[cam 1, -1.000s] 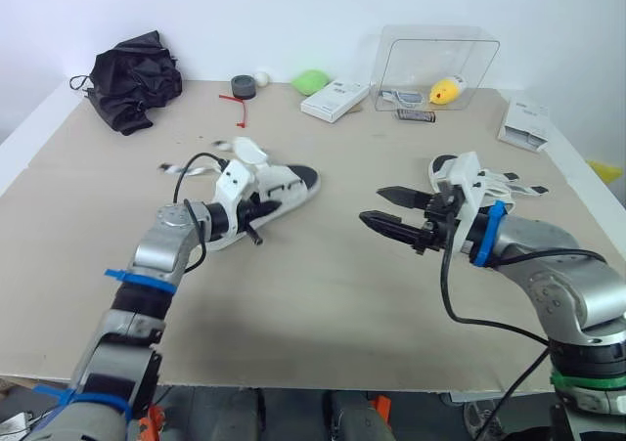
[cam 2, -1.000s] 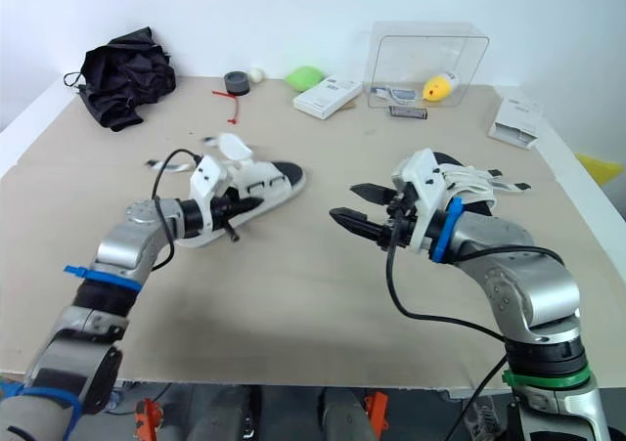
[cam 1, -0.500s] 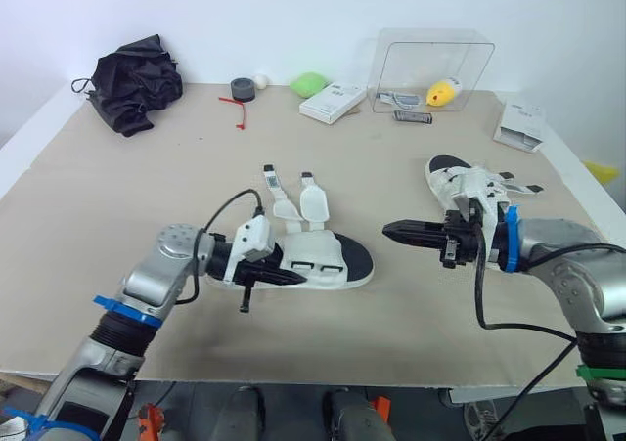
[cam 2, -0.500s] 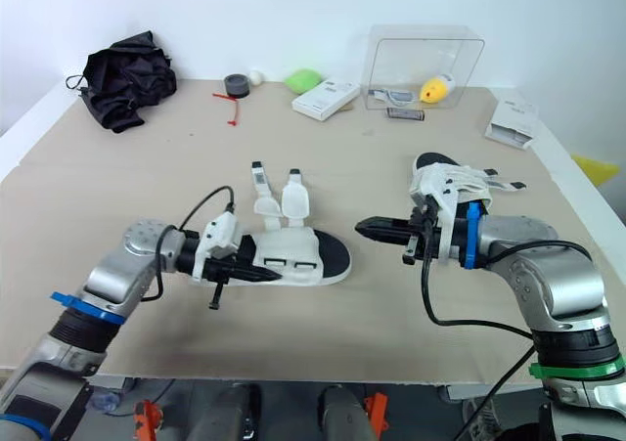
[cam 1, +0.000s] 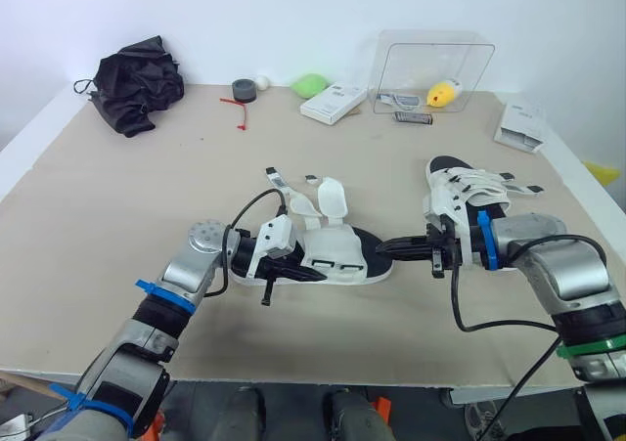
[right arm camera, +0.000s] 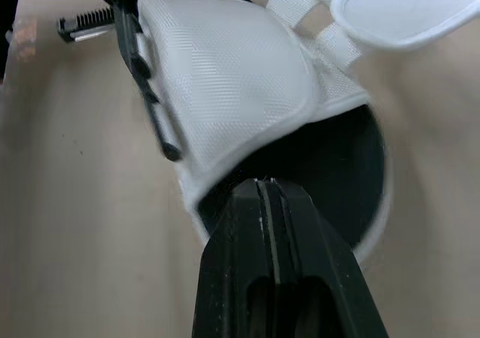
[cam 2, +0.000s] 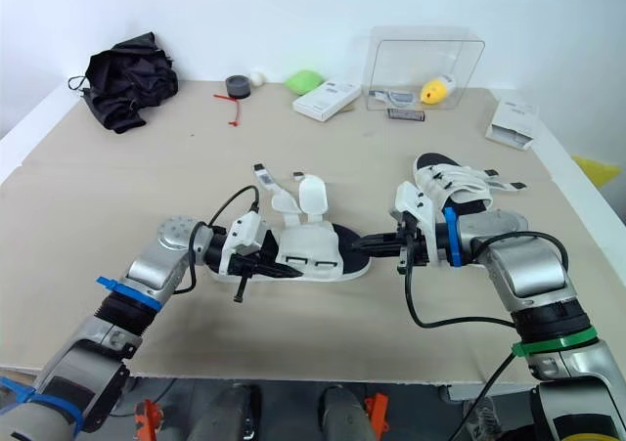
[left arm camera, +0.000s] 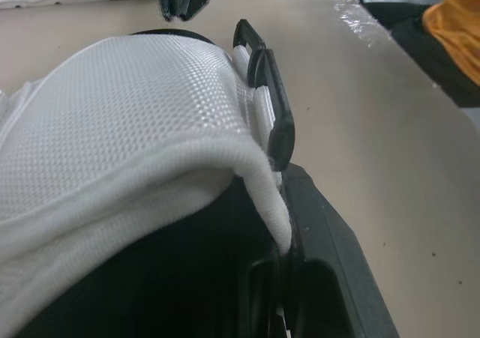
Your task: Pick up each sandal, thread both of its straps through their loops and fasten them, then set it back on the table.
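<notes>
**Light sandal, limp straps, firm sole**

We found the sandal [cam 1: 328, 255] in the middle of the table [cam 1: 127, 197], its straps [cam 1: 328, 198] unfastened. The left gripper [cam 1: 279, 265] pinched the edge of its mesh upper. The right gripper [cam 1: 384, 248], fingers pressed together, met the toe. We judged the mesh soft and the sole the firmest hold. A clear box [cam 1: 469, 69] at the back held a yellow object [cam 1: 443, 93] and a small device [cam 1: 399, 99].

Bright, even light falls from overhead across the table [cam 1: 117, 226] and the white wall [cam 1: 293, 11] behind it. Shadows are faint and soft: a thin dark edge beneath the sandal [cam 1: 337, 263] and the black bundle [cam 1: 137, 79].
</notes>
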Action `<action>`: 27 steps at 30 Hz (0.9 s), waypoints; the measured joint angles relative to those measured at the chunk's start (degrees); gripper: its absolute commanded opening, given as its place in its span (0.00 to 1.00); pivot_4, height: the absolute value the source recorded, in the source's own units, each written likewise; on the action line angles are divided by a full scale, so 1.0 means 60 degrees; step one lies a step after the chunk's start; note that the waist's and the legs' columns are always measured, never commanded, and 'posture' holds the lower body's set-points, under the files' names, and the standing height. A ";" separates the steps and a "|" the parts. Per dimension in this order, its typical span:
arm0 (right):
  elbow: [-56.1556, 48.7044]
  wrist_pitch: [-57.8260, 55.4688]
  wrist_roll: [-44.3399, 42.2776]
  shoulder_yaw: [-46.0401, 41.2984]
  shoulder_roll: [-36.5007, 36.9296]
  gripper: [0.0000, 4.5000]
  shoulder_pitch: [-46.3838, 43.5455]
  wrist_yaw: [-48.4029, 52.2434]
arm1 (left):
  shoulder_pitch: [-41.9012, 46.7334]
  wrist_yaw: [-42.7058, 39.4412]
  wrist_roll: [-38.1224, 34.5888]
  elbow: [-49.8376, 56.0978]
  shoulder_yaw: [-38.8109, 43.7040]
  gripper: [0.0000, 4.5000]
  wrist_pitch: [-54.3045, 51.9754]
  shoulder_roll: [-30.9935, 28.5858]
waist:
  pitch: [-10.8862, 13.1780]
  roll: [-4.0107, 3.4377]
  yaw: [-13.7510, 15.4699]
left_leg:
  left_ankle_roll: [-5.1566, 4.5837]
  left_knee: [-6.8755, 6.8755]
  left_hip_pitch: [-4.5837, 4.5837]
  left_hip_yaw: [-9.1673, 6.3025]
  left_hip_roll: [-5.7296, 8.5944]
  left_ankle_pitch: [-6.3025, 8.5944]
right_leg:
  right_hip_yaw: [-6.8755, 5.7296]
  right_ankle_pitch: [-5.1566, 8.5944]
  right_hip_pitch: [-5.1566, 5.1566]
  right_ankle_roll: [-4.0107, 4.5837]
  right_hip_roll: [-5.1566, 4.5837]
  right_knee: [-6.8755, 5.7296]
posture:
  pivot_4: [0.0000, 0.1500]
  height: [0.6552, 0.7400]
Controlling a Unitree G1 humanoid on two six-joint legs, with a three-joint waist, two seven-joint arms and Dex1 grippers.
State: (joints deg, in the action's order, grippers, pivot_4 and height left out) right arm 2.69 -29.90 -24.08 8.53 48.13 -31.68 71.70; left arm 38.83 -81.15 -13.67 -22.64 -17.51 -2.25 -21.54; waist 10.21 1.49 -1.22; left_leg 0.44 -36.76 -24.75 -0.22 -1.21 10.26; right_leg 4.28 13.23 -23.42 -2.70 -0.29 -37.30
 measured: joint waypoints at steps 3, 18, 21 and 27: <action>0.0475 0.0272 0.0214 0.0116 -0.0152 0.00 -0.0199 0.0309 | 0.0392 -0.0381 0.0016 -0.0702 0.0030 0.00 0.0297 -0.0052 | 0.0000 0.0000 -0.0007 | -0.0008 0.0001 0.0005 0.0001 -0.0008 -0.0005 | 0.0000 -0.0007 0.0000 0.0006 0.0011 -0.0006 | 1.00 1.00; 0.1165 0.0620 0.0768 0.0682 -0.1489 0.00 -0.0334 0.0686 | 0.0576 -0.1205 0.0045 -0.1218 0.0070 0.00 0.0766 -0.0112 | 0.0000 -0.0002 -0.0021 | -0.0007 0.0003 -0.0001 -0.0007 -0.0014 -0.0005 | 0.0002 -0.0003 -0.0005 0.0016 0.0021 -0.0017 | 1.00 1.00; 0.1159 0.0536 0.0767 0.0723 -0.1788 0.00 -0.0337 0.0657 | 0.0574 -0.1207 0.0048 -0.1218 0.0070 0.00 0.0758 -0.0053 | 0.0000 -0.0002 -0.0020 | -0.0007 0.0002 0.0000 -0.0008 -0.0013 -0.0005 | 0.0002 -0.0002 -0.0005 0.0016 0.0021 -0.0021 | 1.00 1.00; 0.1195 0.0431 0.0894 0.0819 -0.2276 0.00 -0.0415 0.0509 | 0.0511 -0.1157 0.0048 -0.1151 0.0099 0.00 0.0729 -0.0042 | -0.0001 -0.0004 -0.0023 | -0.0007 0.0002 0.0004 -0.0008 -0.0016 -0.0005 | 0.0002 -0.0002 -0.0006 0.0016 0.0023 -0.0025 | 1.00 1.00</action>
State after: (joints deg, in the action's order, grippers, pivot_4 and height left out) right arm 9.86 -27.31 -18.71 13.45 34.47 -34.18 74.75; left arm 41.89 -88.10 -13.38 -29.55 -16.92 2.12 -21.79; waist 10.21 1.47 -1.36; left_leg 0.39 -36.75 -24.73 -0.27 -1.31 10.23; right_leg 4.29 13.22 -23.45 -2.61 -0.16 -37.45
